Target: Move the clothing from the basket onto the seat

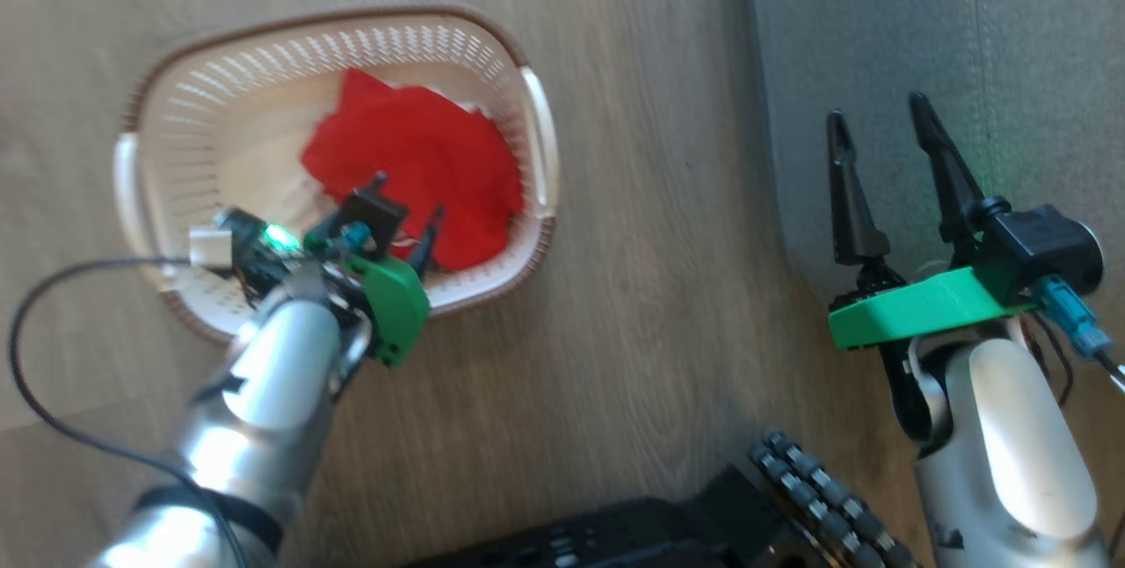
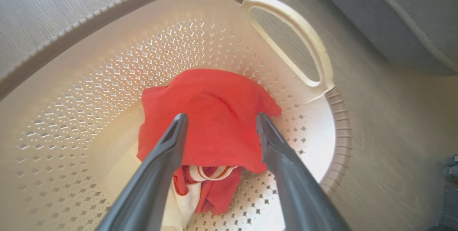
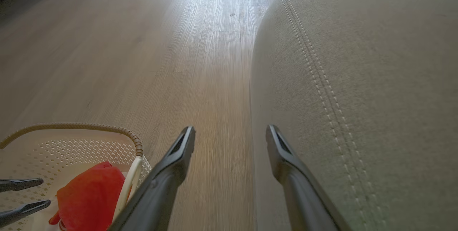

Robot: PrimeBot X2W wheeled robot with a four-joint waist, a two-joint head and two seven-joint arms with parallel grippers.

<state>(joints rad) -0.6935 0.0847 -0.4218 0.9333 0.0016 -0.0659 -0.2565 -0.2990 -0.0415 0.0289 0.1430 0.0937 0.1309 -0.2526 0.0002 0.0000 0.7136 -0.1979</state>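
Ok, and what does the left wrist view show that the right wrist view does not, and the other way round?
Left wrist view adds: white trim peeking out beneath the red clothing, seen from above. Right wrist view adds: the open right gripper, its tips at the edge of the seat. Both share: the basket with the clothing inside, the open left gripper, the seat, the floor.

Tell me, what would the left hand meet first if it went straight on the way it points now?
Most likely the red clothing in the basket: the open left hand points down at the middle of the heap. How near it is, I cannot tell.
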